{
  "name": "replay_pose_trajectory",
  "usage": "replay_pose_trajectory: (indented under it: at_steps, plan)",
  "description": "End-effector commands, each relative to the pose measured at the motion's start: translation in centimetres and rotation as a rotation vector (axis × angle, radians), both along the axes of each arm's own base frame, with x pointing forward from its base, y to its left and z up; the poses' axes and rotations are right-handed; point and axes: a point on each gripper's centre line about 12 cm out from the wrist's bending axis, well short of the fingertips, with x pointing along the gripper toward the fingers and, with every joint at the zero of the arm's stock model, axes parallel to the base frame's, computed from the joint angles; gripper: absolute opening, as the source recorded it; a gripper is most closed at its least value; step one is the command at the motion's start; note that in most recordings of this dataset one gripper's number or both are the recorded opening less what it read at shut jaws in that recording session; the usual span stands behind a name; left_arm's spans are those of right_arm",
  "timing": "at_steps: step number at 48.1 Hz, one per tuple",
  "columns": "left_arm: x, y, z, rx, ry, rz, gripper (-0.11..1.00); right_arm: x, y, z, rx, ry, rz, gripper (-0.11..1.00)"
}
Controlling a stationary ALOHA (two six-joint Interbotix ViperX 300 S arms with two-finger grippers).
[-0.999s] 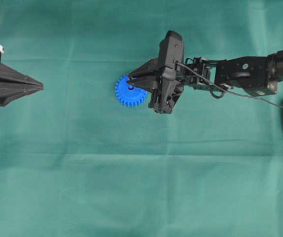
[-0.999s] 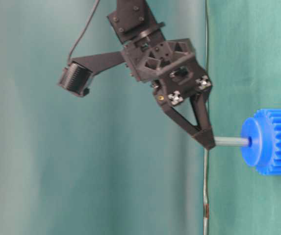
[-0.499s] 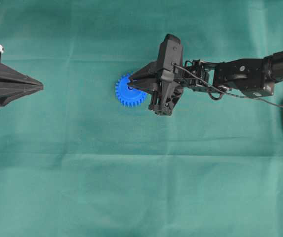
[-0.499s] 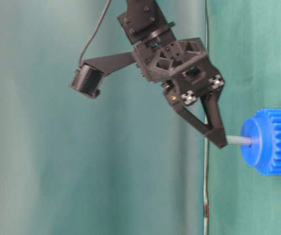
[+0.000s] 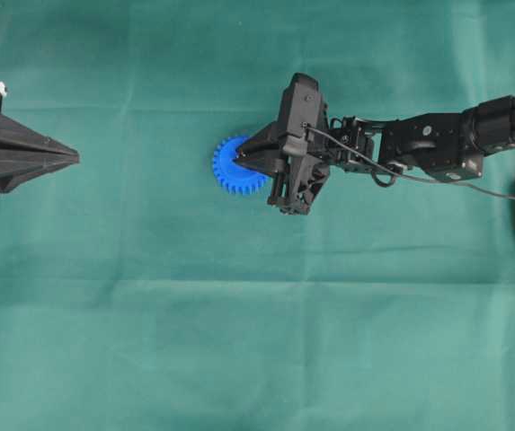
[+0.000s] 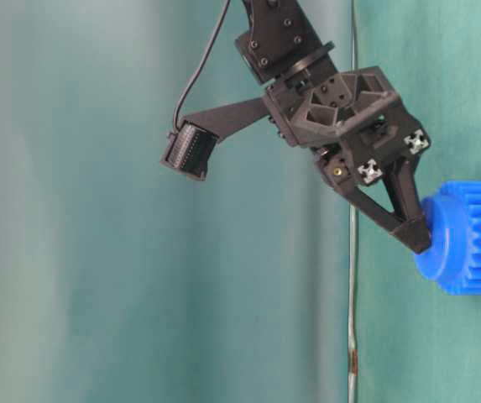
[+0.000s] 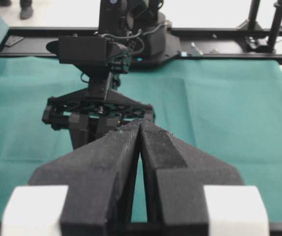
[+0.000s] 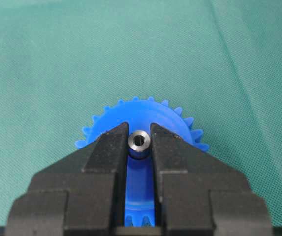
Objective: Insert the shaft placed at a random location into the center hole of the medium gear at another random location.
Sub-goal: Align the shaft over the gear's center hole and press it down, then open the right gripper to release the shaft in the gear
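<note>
The blue medium gear (image 5: 226,168) lies flat on the green cloth, left of centre. My right gripper (image 5: 240,160) is directly over its hub and shut on the shaft (image 8: 140,142), a small silvery cylinder seen end-on between the fingertips. In the table-level view the fingertips (image 6: 418,238) touch the hub of the gear (image 6: 473,239) and none of the shaft's length shows. The center hole is hidden under the shaft and the fingers. The gear's teeth (image 8: 140,110) fan out beyond the right gripper (image 8: 140,133). My left gripper (image 5: 75,158) rests at the far left, shut on nothing.
Green cloth (image 5: 257,341) covers the whole table. The right arm (image 5: 428,144) reaches in from the right edge. In the left wrist view the left gripper (image 7: 141,123) points at the right arm's wrist (image 7: 99,110); a black frame rail (image 7: 219,46) runs along the table's far side.
The right gripper has gone down onto the gear with the shaft. The bare length of shaft between fingertips and hub has shrunk to nothing. The left arm has not moved.
</note>
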Motion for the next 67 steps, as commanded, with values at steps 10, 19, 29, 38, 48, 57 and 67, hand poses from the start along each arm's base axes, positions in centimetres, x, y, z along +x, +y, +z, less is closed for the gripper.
replay_pose_trajectory:
  at_steps: [10, 19, 29, 38, 48, 57, 67]
  plan:
    - [0.3, 0.0, 0.8, 0.008, -0.017, -0.001, 0.00, 0.6, 0.1, 0.9, 0.012, -0.034, -0.006, 0.13]
    - [0.3, 0.0, 0.7, 0.009, -0.014, 0.001, 0.00, 0.5, 0.2, 0.9, 0.013, -0.030, -0.005, 0.13]
    - [0.3, 0.0, 0.7, 0.009, -0.014, 0.001, 0.00, 0.5, 0.1, 0.9, 0.013, -0.030, -0.006, 0.14]
    - [0.3, 0.0, 0.7, 0.009, -0.012, 0.001, 0.00, 0.5, 0.2, 0.9, 0.015, -0.029, -0.005, 0.24]
    - [0.3, 0.0, 0.7, 0.008, -0.011, 0.001, 0.00, 0.4, 0.2, 0.8, 0.015, -0.027, -0.005, 0.82]
    - [0.2, 0.0, 0.7, 0.006, -0.012, 0.001, 0.00, 0.5, 0.2, 0.9, 0.016, -0.029, -0.007, 0.92]
    - [0.3, 0.0, 0.8, 0.006, -0.014, 0.001, 0.00, 0.6, 0.2, 2.2, 0.013, -0.058, -0.005, 0.93]
